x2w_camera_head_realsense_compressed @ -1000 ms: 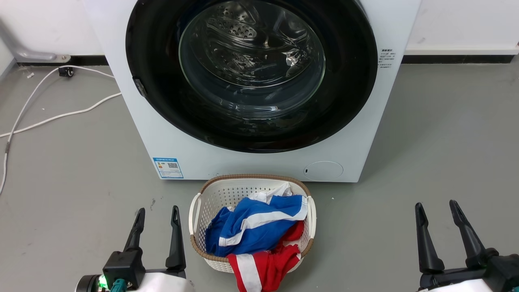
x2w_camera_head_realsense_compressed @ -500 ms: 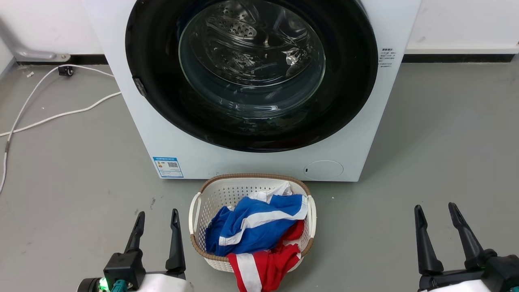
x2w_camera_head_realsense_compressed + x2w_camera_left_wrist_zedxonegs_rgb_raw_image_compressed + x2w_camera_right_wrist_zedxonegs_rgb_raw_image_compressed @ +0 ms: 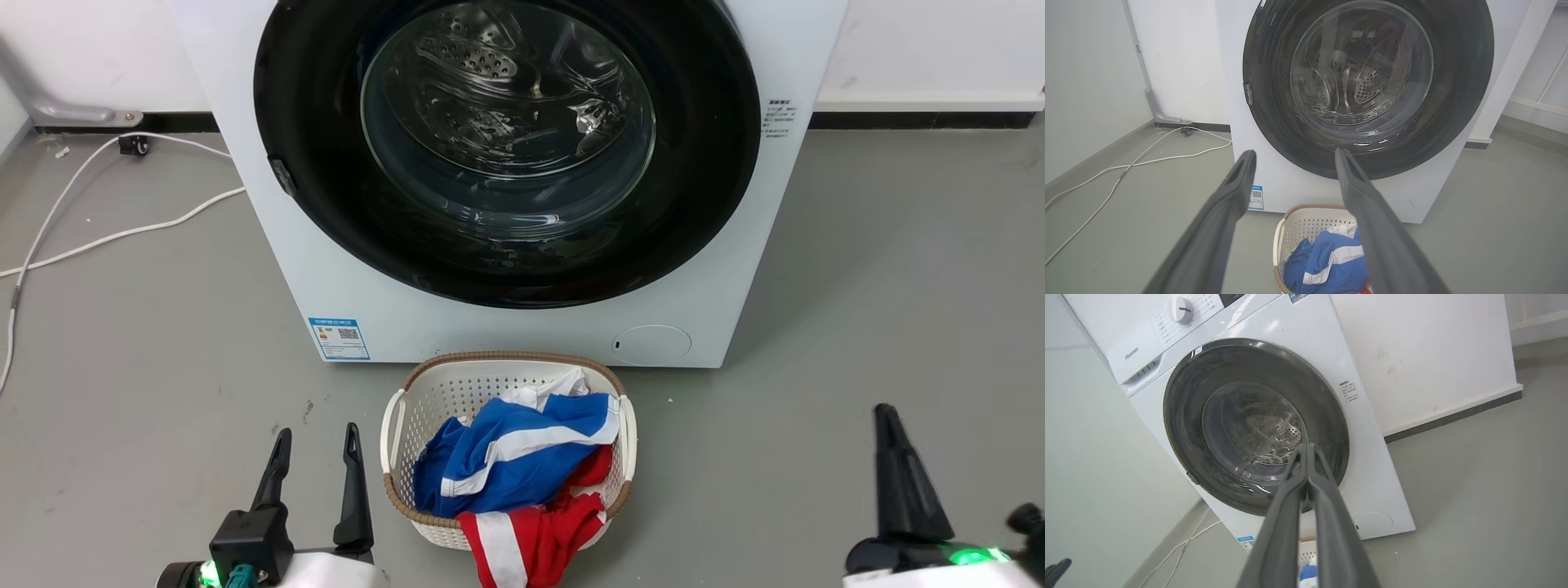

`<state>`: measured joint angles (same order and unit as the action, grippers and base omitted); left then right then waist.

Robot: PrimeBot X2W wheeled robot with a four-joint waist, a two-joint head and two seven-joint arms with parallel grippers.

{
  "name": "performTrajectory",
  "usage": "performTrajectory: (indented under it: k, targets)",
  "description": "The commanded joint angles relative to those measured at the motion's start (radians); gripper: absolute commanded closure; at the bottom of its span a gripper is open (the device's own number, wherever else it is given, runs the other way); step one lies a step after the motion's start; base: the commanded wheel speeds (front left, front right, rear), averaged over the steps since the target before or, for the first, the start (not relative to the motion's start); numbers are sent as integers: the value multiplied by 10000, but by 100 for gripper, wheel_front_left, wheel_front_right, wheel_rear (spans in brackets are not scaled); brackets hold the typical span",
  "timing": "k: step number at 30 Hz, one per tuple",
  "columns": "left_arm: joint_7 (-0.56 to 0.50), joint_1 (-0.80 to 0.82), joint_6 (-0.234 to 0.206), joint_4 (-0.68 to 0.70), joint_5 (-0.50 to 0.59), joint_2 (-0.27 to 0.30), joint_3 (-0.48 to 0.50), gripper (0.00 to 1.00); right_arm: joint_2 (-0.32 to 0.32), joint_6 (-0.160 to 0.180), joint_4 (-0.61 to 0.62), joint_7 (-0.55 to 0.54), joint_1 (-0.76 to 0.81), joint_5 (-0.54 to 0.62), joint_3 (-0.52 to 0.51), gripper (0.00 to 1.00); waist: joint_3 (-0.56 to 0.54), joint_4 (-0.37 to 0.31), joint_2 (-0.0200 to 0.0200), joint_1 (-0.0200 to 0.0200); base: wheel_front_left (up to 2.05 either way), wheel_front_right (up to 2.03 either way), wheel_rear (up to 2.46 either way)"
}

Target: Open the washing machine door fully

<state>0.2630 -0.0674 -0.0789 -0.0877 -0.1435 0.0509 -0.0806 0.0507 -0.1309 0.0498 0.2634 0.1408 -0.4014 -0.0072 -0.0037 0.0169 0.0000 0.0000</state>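
Note:
The washing machine door point(image 3: 506, 147) is a wide glossy black disc with a bulging glass centre, lying flat against the white machine front, shut. It also faces me in the left wrist view point(image 3: 1367, 81) and the right wrist view point(image 3: 1255, 426). A small latch tab point(image 3: 282, 177) sits on its left rim. My left gripper point(image 3: 317, 445) is low at the lower left, open and empty, well short of the machine. My right gripper point(image 3: 887, 418) is at the lower right, fingers pressed together on nothing point(image 3: 1307, 451), also far from the door.
A white laundry basket point(image 3: 396, 425) with blue, white and red clothes stands on the grey floor right in front of the machine, between my grippers. White cables point(image 3: 98, 237) trail over the floor at left. A white wall runs behind the machine.
My right gripper has gone from open to shut, its two fingers now together, and it has turned slightly. The left gripper has sunk a little. The door has not moved.

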Motion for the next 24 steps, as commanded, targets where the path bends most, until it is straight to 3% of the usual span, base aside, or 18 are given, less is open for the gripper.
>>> performTrajectory:
  k: [1,6,15,19,24]
  targets:
    - [28,-60,32,-25,57,-5,3,0,-2,3,-9,22,-129,-779,-19,100,-7,4,0,0,0,0,0]
    - [28,-55,19,-47,35,-6,-26,0,-6,3,-280,21,-176,-4649,103,100,-39,21,0,0,0,0,0]
    - [28,-124,-31,-64,10,-5,-37,0,0,1,-143,-93,-172,-10297,776,100,-86,3,0,0,0,0,0]
    - [28,-118,-59,-24,23,-5,-34,0,75,1,400,-962,27,-12068,545,100,-83,4,0,0,0,0,0]
    - [28,-120,-98,3,98,-5,-10,0,138,1,661,-2323,316,-13264,78,100,-68,33,0,0,0,0,0]
